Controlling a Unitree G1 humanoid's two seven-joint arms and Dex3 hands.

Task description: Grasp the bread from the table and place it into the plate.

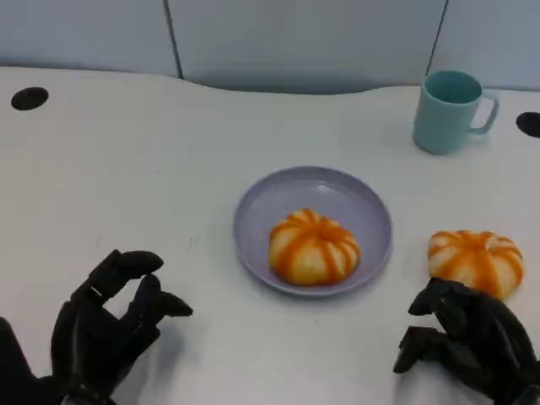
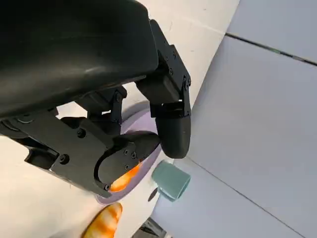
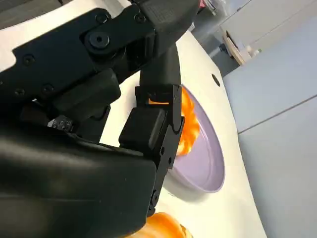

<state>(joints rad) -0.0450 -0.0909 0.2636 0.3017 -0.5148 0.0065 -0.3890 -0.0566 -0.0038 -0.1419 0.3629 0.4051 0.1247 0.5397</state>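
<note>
Our right robot hand (image 1: 472, 346) sat at the lower right of the head view, fingers curled loosely with nothing in them, just below the bread (image 1: 475, 261) that lay on the worktop (image 1: 126, 169). The fingertips looked close to that loaf, but we could not tell whether they touched it. Our left robot hand (image 1: 105, 329), at the lower left, was empty with its fingers spread apart, well away from everything.

We judged the step in hand to be the reach for this second loaf. The next move called for the right robot hand to go forward over the loaf, close around its soft sides without crushing it, then lift and carry it toward the centre of the frame.

The lilac plate (image 1: 261, 211) at the centre already held one orange-striped loaf (image 1: 313, 246), leaving limited bare room on its upper left side. The teal mug (image 1: 449, 110) at the upper right showed nothing visible inside.
</note>
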